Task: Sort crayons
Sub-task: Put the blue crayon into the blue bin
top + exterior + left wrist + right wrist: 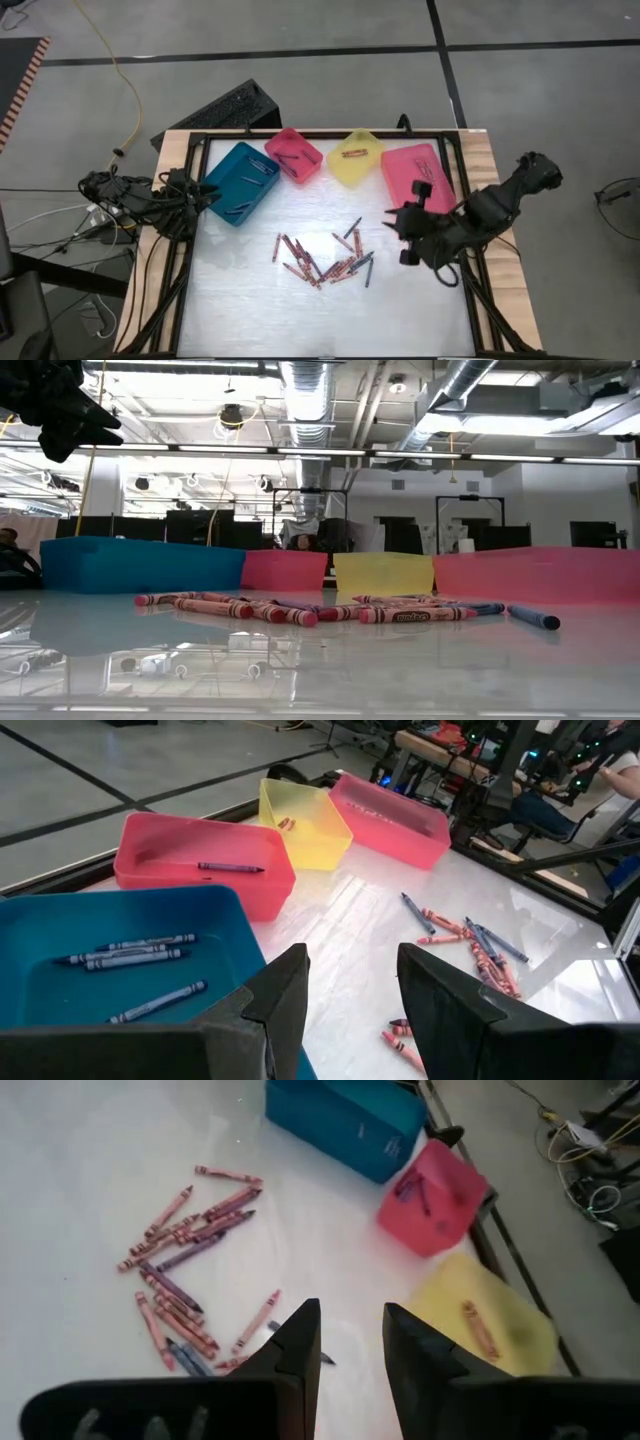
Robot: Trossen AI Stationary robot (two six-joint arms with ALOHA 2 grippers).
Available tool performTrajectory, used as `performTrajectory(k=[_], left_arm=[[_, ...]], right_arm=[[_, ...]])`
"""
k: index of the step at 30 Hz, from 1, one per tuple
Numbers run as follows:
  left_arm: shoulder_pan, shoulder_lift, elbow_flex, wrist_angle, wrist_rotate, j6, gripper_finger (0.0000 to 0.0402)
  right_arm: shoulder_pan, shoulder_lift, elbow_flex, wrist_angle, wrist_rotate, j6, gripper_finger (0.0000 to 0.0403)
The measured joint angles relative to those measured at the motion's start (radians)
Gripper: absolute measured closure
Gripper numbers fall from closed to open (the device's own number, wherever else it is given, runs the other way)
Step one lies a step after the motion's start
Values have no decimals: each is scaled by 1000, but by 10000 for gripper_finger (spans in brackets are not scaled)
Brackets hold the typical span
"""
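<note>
Hovering beside the crayons [325,258], the right gripper [405,238] holds empty fingers apart.

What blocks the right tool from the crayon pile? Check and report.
Nothing visible. The right tool hovers open beside the crayons, with only bare table between them. The bins stand at the far edge, behind the pile, not in the path. The left tool waits by the teal bin.

The desk [330,310] has a smooth, glossy white top that mirrors the bins, with bare wood along its edges. The teal bin [240,182], small pink bin [294,155] and yellow bin [355,158] look like smooth, slightly translucent plastic. The crayons [320,262] wear matt paper wrappers.
</note>
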State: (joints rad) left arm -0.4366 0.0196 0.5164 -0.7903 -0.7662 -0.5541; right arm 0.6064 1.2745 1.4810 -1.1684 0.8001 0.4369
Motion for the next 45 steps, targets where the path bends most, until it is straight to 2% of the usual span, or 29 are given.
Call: performTrajectory(k=[8,11,15,19,24,31,33,38,45], left_arm=[[0,0,0,0,-1,0,256],[0,0,0,-2,-57,0,256],[0,0,0,-5,-132,0,256],[0,0,0,-4,-144,13,256],[0,0,0,-4,-213,13,256],[0,0,0,4,-243,10,256],[0,0,0,24,-228,9,256],[0,0,0,45,-115,24,256],[0,0,0,39,-104,14,256]], right_arm=[[-19,-33,-341,475,13,-114,296],[-36,-26,-415,678,8,-208,296],[-69,-26,-496,940,-63,-335,296],[-110,-26,-525,1077,-147,-428,296],[-172,-25,-538,1127,-207,-435,296],[-218,-1,-538,1141,-260,-429,296],[-225,3,-538,1139,-280,-421,296],[-225,25,-538,1100,-285,-370,296],[-240,101,-537,974,-280,-208,296]])
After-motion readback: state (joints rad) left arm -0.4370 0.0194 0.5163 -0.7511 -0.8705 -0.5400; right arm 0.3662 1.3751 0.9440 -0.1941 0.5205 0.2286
